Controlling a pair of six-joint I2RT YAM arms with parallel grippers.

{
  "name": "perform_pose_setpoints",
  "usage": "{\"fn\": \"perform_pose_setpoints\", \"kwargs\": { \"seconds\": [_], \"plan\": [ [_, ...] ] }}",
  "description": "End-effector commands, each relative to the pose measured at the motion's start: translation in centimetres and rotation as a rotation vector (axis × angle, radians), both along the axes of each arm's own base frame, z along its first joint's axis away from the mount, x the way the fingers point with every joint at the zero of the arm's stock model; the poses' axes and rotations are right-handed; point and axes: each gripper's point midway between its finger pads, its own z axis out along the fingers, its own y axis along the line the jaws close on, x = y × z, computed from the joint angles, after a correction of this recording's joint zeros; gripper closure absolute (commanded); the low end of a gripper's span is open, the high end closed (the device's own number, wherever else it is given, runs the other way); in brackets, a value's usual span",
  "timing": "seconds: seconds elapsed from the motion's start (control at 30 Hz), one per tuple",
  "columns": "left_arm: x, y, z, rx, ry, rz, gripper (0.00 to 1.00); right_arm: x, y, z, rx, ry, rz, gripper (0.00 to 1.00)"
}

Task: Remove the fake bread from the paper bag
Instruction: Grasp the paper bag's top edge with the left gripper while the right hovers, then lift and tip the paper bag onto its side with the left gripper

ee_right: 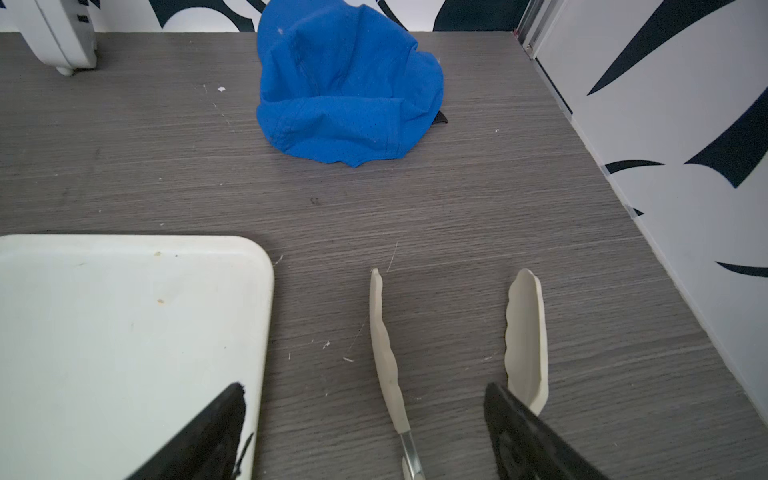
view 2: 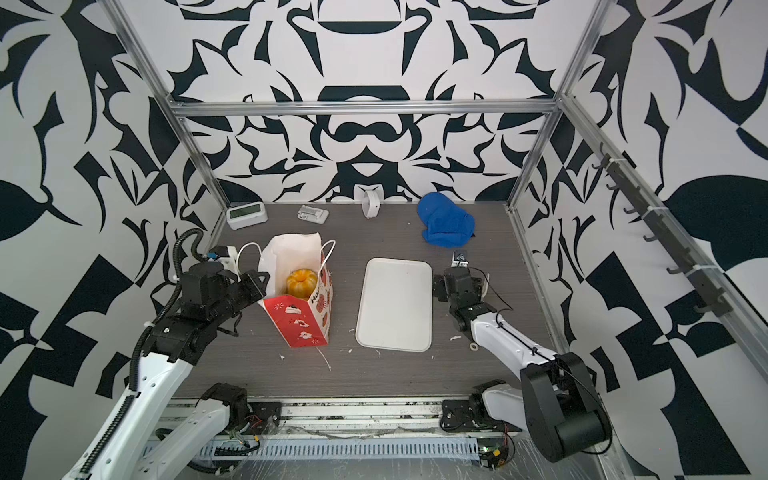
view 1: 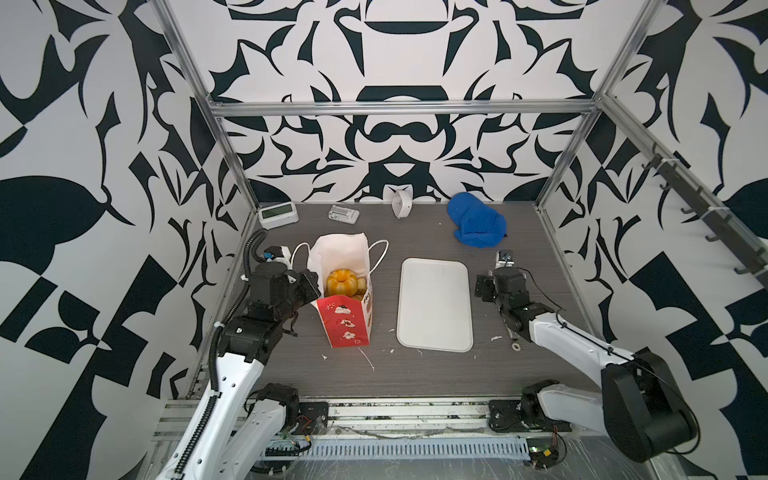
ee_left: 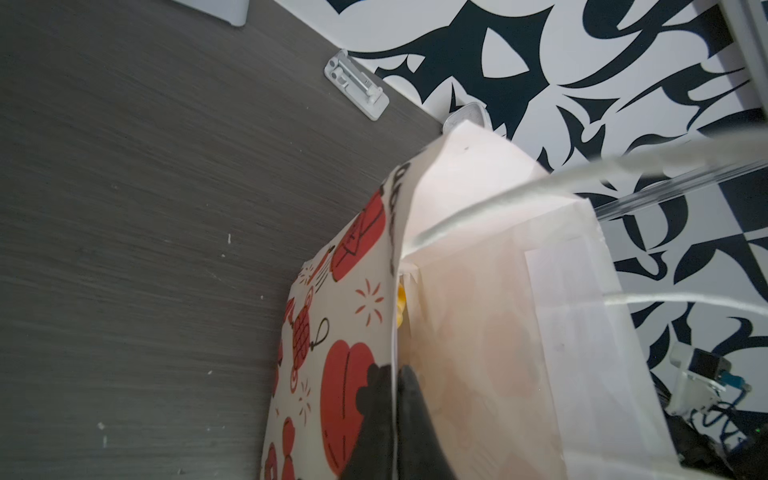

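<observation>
L gripper (ee_left: 392,376) clenched on paper bag (view 1: 345,328) left wall, bag upright. Inside, fake bread (view 1: 342,281), mouth up. R gripper (ee_right: 451,274) released, empty, right beyond tray (view 1: 434,332); I'd reach leftward w/ it.

Grey table (view 1: 415,374): paper bag (view 1: 345,328), tray (view 1: 434,307), blue cloth (view 1: 478,222).

Left fingers (ee_left: 374,424) pinched together, right fingers (ee_right: 523,432) spread wide

Glossy fake bread (view 1: 341,281); matt paper bag (view 1: 345,328); soft cloth (view 1: 478,222)
</observation>
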Motion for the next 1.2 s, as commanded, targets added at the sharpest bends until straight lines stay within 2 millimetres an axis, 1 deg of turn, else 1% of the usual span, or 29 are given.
{"fn": "perform_pose_setpoints", "kwargs": {
  "seconds": [0.0,0.1,0.2,0.3,0.47,0.63,0.7,0.73,0.87,0.97,1.07,1.17],
  "plan": [
    [0.9,0.4,2.0,0.015,-0.053,0.028,1.0,1.2,0.5,2.1,0.023,-0.063,0.003,0.09],
    [1.8,0.0,3.3,0.031,-0.089,0.004,1.0,1.2,0.5,2.2,0.024,-0.063,0.003,0.08],
    [3.4,-0.7,5.1,0.078,-0.134,-0.043,1.0,1.2,0.6,2.1,0.026,-0.061,0.006,0.09],
    [5.2,-1.1,6.6,0.157,-0.166,-0.086,1.0,1.2,0.7,2.2,0.027,-0.062,0.01,0.08],
    [8.3,-2.4,9.9,0.27,-0.26,-0.177,1.0,1.2,0.7,2.1,0.027,-0.058,0.014,0.09],
    [10.7,-4.0,12.2,0.385,-0.33,-0.3,1.0,1.2,0.8,2.1,0.029,-0.06,0.016,0.09],
    [11.8,-4.0,12.7,0.447,-0.362,-0.321,1.0,1.1,0.7,2.1,0.029,-0.06,0.016,0.08],
    [13.0,-4.2,11.7,0.486,-0.346,-0.343,1.0,1.1,0.8,2.1,0.028,-0.059,0.017,0.09],
    [15.6,-4.6,10.8,0.585,-0.357,-0.415,1.0,1.1,0.8,2.1,0.03,-0.06,0.018,0.09],
    [17.9,-3.9,10.3,0.623,-0.349,-0.432,1.0,0.9,0.8,2.1,0.032,-0.061,0.02,0.09],
    [19.9,-3.3,10.5,0.619,-0.357,-0.451,1.0,0.9,0.7,2.2,0.033,-0.063,0.017,0.09],
    [21.5,-2.9,11.3,0.615,-0.367,-0.469,1.0,0.8,0.7,2.2,0.033,-0.062,0.018,0.09]
  ]
}}
